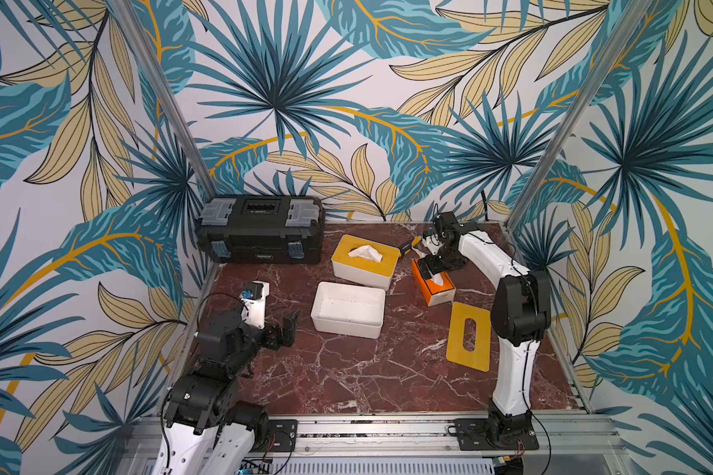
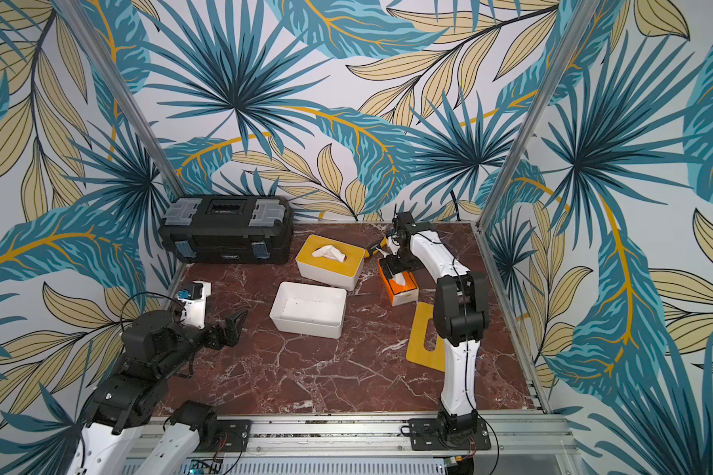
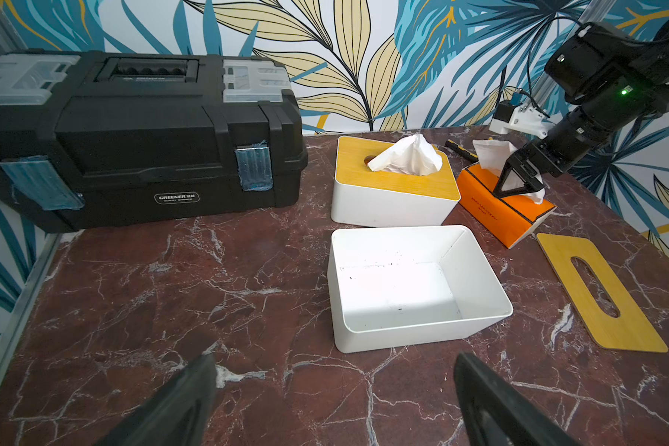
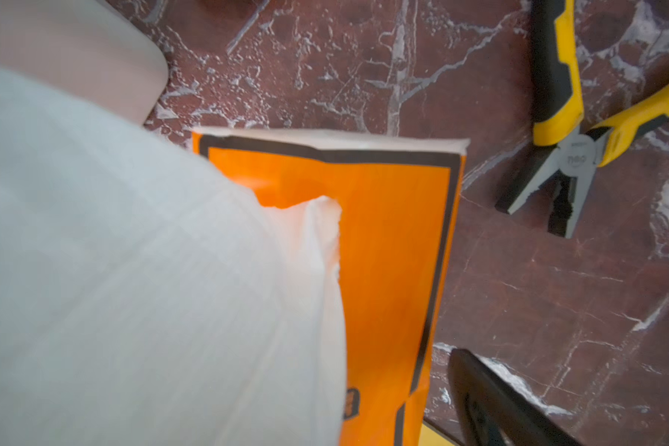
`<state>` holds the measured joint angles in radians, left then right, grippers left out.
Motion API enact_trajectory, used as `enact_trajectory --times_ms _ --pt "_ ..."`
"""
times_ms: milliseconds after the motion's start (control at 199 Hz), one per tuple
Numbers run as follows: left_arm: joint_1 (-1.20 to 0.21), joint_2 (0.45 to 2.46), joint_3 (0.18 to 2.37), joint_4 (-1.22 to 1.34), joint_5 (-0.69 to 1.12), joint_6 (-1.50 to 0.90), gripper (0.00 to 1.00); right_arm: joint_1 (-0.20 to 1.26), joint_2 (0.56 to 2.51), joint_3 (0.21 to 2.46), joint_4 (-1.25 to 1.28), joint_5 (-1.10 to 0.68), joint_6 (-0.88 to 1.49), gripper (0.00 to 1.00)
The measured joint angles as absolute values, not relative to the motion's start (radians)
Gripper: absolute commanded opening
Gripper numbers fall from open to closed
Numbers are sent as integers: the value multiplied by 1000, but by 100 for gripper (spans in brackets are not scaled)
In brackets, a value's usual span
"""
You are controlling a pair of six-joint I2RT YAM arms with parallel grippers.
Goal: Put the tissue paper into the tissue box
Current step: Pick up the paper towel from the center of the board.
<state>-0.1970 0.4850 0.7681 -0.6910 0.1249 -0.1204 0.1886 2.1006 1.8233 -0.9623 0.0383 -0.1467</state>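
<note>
Hand state: the right hand (image 1: 429,268) stands with jaws fully spread, low over the orange tissue paper pack (image 1: 440,293), one finger on either side of the white sheet (image 3: 488,153) that rises from the pack's slot; nothing is clamped. The left hand (image 1: 287,327) is equally wide open, holds nothing and hangs above the tabletop (image 1: 346,370), near the open tissue box (image 1: 342,327) but apart from it. The pack lies flat at the far right, between a closed tissue box (image 1: 363,273) and the loose lid (image 3: 634,332). Both top views show both arms; the left wrist view shows the bare white interior of the open tissue box with dark specks on its floor. Only the right wrist view shows the pliers (image 4: 576,152) fully, lying beside the pack with yellow-and-black handles and grey jaws. The pack is glossy orange film with black border lines; the lid is a flat yellow wood-grain plate with rounded corners and an oblong slot. A black plastic toolbox (image 1: 260,234) sits at the far left on the veined red marble-patterned surface.
</note>
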Motion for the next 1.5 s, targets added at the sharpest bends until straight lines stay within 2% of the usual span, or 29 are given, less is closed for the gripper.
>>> enact_trajectory --times_ms 943,1500 --pt "-197 497 768 -690 141 -120 100 214 2165 1822 -963 117 -149 100" --pt "-197 498 768 -689 144 -120 100 211 2216 1822 -995 50 -150 100"
